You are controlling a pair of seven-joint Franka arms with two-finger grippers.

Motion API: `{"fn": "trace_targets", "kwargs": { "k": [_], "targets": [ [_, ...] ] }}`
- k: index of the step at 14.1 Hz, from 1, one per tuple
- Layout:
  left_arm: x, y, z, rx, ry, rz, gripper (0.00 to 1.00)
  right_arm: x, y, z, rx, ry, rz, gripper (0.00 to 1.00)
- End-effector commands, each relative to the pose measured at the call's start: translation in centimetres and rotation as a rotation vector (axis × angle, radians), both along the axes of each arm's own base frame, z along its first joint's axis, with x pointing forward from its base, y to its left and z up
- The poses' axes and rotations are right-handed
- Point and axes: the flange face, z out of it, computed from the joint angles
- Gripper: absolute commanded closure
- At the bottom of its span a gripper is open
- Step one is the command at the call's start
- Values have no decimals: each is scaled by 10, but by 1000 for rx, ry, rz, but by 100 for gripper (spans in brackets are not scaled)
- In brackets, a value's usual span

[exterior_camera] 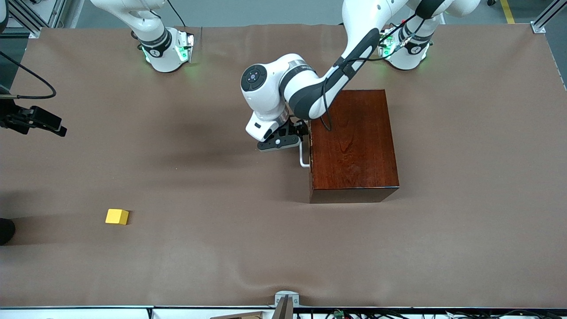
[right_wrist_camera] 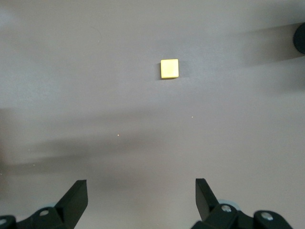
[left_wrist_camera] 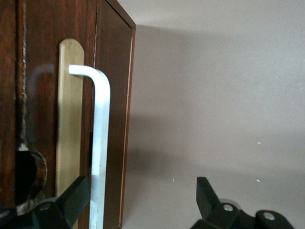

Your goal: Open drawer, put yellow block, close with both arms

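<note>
Black fingers of the left gripper (left_wrist_camera: pixel 143 200) are spread wide around the drawer's white handle (left_wrist_camera: pixel 101 143), not clamped on it; drawer (left_wrist_camera: pixel 112 95) looks closed. Right gripper (right_wrist_camera: pixel 141 198) hangs open, empty, high up and off to one side of the yellow block (right_wrist_camera: pixel 169 68), which sits on the brown table (exterior_camera: pixel 221 248) toward the right arm's end.

Brown cloth-covered table (exterior_camera: pixel 465 230), wrinkled; grey floor (exterior_camera: pixel 274 12); aluminium frame (exterior_camera: pixel 545 17).

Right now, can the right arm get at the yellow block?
Probably yes. The right gripper is open and up over bare table, and the yellow block lies alone with nothing around it. The left gripper is away at the drawer handle.
</note>
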Motion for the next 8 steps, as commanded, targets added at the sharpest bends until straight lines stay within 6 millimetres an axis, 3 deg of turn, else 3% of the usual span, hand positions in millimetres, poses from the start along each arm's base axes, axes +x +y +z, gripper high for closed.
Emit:
{"fn": "trace_targets", "kwargs": {
  "k": [1, 8],
  "targets": [
    [5, 0, 0, 44, -32, -16, 0, -7, -1, 7, -8, -5, -5, 0],
    [6, -2, -21, 80, -54, -13, 0, -8, -1, 8, -10, -7, -5, 0]
  ]
}}
